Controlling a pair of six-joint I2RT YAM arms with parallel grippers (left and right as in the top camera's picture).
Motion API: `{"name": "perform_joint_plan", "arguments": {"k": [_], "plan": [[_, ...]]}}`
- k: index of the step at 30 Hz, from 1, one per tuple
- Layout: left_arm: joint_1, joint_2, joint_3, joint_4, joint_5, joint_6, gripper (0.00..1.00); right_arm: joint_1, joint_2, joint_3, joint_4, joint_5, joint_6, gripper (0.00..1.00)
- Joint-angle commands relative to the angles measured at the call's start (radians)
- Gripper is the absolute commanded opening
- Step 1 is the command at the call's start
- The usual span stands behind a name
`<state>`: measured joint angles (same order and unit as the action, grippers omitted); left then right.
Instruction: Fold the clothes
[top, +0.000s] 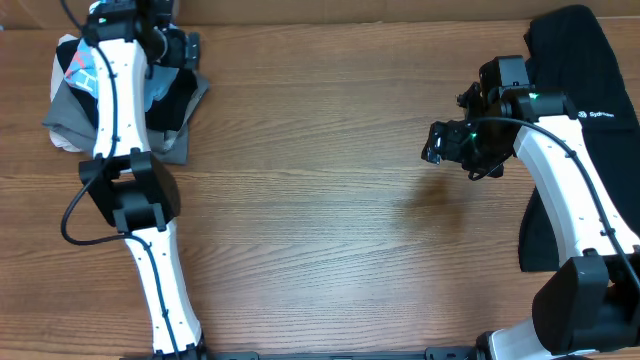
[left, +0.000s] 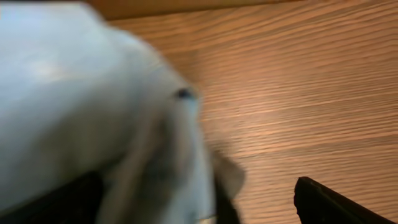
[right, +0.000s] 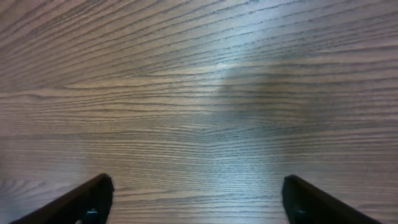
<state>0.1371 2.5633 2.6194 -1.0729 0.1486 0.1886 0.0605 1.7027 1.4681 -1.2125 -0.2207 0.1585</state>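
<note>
Blurred shirt (left: 81, 93) cloth is lying between the left gripper's (top: 172, 48) wide jaws at the far-left pile (top: 65, 120); pickup is seemingly starting. Meanwhile the right gripper (right: 199, 186), jaws wide, is hovering over the bench (top: 320, 200) near the black garment (top: 570, 60). Next: closing, then dragging the shirt centreward.

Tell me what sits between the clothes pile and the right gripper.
Nothing: in the overhead view only bare table runs from the clothes pile to the right gripper.
</note>
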Motion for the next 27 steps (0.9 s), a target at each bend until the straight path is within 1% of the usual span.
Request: {"name": "perform_joint_plan", "arguments": {"k": [1,2,7,10,12,19,27], "plan": [[-0.027,-0.073,0.064,0.0,0.023,-0.041,1.0,-0.001,-0.004,0.018,0.007,-0.005,0.003,0.98],[-0.027,-0.087,0.076,-0.002,0.015,-0.051,1.0,-0.001,-0.004,0.018,0.007,-0.005,-0.001,1.0],[-0.019,-0.167,0.094,-0.004,-0.018,-0.154,1.0,-0.001,-0.006,0.024,0.007,-0.005,-0.007,1.0],[-0.022,-0.224,0.094,-0.012,-0.016,-0.206,1.0,-0.001,-0.01,0.065,-0.003,-0.006,-0.031,1.0],[-0.027,-0.264,0.094,-0.016,-0.003,-0.248,1.0,-0.001,-0.015,0.12,-0.021,-0.005,-0.041,1.0],[-0.04,-0.377,0.094,-0.028,0.203,-0.381,1.0,-0.001,-0.06,0.38,-0.124,-0.005,-0.089,1.0],[-0.041,-0.376,0.092,-0.031,0.21,-0.38,1.0,-0.001,-0.16,0.628,-0.281,-0.005,-0.107,1.0]]}}
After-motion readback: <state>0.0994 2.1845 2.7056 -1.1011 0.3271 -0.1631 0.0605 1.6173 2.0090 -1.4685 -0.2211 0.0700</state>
